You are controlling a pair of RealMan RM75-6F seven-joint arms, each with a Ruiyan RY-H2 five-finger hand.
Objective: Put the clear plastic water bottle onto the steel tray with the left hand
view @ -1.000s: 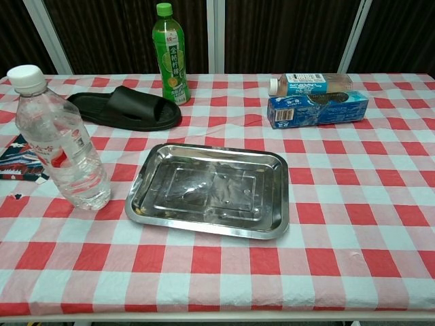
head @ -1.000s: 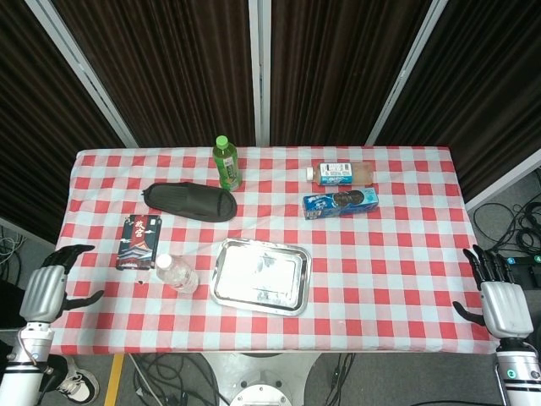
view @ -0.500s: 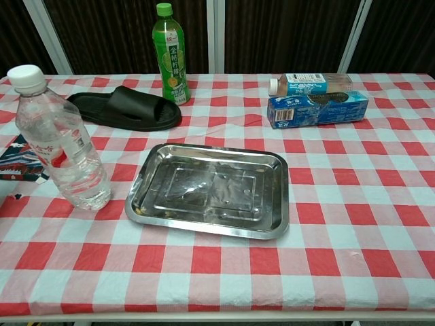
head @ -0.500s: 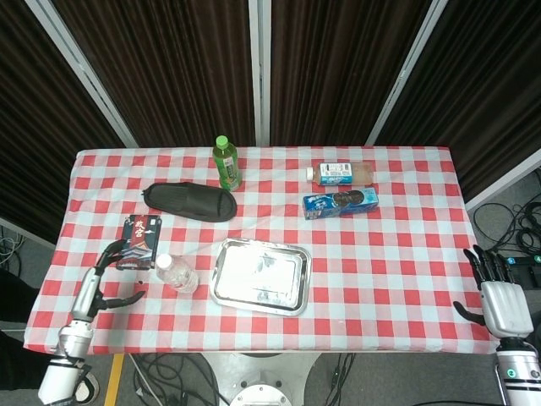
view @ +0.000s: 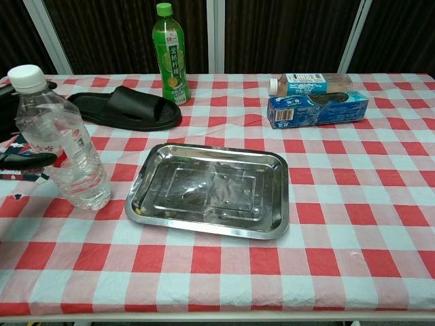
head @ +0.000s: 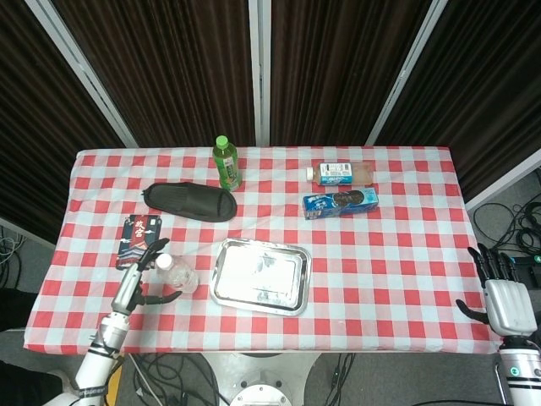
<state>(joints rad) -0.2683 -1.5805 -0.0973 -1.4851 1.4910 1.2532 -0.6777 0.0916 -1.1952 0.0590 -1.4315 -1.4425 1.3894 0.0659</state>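
1. Right now the clear water bottle [view: 60,136] stands upright on the checked tablecloth [view: 353,204], just left of the steel tray [view: 211,190] and not on it.
2. The left hand [head: 139,279] is beside the bottle on its left, fingers spread around it (in the chest view dark fingertips [view: 27,159] show at the bottle's side); whether they actually touch it cannot be told, and nothing is held.
3. The right hand [head: 505,300] hangs off the right edge of the table, well apart from everything, fingers apart and holding nothing.
4. Behind the tray lie a black slipper [view: 126,107] and an upright green bottle [view: 168,54].
5. To the right rear a blue cookie package [view: 316,109] lies just in front of a bottle on its side [view: 309,83].
6. A dark printed packet [head: 139,237] lies behind the water bottle in the head view.
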